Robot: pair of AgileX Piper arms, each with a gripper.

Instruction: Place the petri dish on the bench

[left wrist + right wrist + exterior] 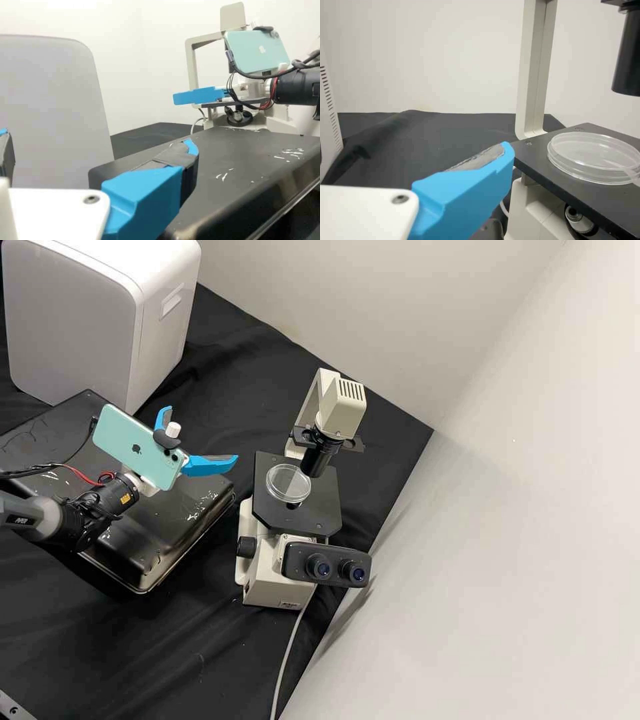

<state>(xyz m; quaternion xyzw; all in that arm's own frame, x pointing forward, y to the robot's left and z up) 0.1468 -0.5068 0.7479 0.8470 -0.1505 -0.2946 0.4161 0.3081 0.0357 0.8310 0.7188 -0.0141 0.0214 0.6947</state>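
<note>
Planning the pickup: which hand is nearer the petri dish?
The right hand, beside the microscope stage that bears the petri dish; the left hand is at the black tray's other end.

Print on the right arm (pixel 40 517) and microscope (pixel 277 583) is too small to read.

Lit brightly and diffusely from overhead in all 3 views. Soft-edged grey shadow thrown from the microscope (pixel 267 573) onto the pale wall (pixel 520 507) at its right. Small white glare flecks on the glossy black case (pixel 160 540). Little reflection off the matte black tabletop (pixel 133 653). Thin highlights along the petri dish (pixel 592 157) rim. Near white-out on the pale wall in the left wrist view.
</note>
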